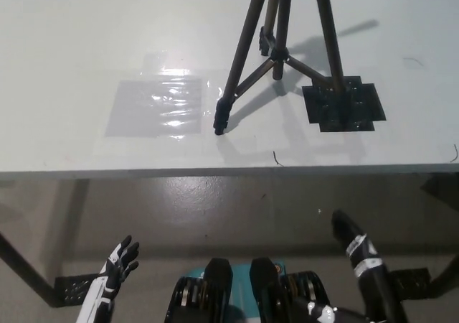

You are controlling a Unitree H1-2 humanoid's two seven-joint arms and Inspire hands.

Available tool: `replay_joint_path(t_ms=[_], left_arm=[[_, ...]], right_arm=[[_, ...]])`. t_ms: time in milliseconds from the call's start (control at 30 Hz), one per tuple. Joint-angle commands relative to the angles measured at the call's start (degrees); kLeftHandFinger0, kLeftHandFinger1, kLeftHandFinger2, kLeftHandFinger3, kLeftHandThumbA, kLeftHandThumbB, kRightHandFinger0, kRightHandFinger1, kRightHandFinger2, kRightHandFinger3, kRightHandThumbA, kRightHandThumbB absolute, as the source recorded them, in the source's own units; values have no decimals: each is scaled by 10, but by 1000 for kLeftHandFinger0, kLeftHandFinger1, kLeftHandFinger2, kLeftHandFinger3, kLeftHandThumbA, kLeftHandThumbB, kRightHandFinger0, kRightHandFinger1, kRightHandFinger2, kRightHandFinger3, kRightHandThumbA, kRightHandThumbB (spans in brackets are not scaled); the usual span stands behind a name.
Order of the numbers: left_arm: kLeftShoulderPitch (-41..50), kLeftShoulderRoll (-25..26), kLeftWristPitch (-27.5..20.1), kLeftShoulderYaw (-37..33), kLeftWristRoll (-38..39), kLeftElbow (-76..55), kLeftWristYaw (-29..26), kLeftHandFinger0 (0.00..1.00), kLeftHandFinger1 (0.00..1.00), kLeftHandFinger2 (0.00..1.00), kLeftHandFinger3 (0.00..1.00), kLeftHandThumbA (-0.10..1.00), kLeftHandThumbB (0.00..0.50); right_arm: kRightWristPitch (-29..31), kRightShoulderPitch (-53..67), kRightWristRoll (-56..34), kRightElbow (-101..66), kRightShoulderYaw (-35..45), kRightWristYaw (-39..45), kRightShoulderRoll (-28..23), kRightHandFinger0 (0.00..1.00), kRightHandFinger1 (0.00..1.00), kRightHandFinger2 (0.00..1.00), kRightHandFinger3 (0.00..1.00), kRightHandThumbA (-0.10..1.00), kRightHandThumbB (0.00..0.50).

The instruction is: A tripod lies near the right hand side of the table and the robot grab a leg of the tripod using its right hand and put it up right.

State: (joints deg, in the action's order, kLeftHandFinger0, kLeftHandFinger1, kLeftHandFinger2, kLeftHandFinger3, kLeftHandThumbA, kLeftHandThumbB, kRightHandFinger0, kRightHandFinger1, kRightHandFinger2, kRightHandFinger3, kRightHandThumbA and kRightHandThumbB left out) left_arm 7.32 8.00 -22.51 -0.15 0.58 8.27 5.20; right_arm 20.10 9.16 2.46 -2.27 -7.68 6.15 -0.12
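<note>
Since the tripod (283, 50) is seen standing upright on the counter (86, 43), well ahead of and above both hands, the task is judged complete. The right robot hand (353, 241) is lowered below the counter edge, holding nothing, fingers loosely extended. The left robot hand (118, 263) rests low, fingers spread.

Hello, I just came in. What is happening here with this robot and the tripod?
The tripod already stands upright on the white table, one foot on a black patch and another beside a shiny clear sheet. Nothing is holding it now. Both robot hands hang below the table edge: the black right hand at lower right and the white left hand at lower left, fingers spread. The job looks finished.
</note>
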Motion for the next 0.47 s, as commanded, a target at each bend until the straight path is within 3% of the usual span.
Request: replay_joint_path(t_ms=[0, 100, 300, 433], left_arm=[[-5, 8, -32, -2, 21, -19, 16, 1000, 1000, 1000, 1000, 1000, 317], [-5, 9, -31, -2, 17, -18, 16, 1000, 1000, 1000, 1000, 1000, 318], [-6, 10, -25, 1, 11, -17, 14, 1000, 1000, 1000, 1000, 1000, 321], [-18, 12, -27, 2, 21, -8, 19, 1000, 1000, 1000, 1000, 1000, 296]], right_arm=[[68, -36, -50, 80, 22, -5, 18, 1000, 1000, 1000, 1000, 1000, 386], [68, -48, -54, 108, 33, 4, 19, 1000, 1000, 1000, 1000, 1000, 359], [68, -51, -45, 109, 40, -4, 22, 1000, 1000, 1000, 1000, 1000, 351], [68, -56, -46, 109, 41, -3, 22, 1000, 1000, 1000, 1000, 1000, 355]])
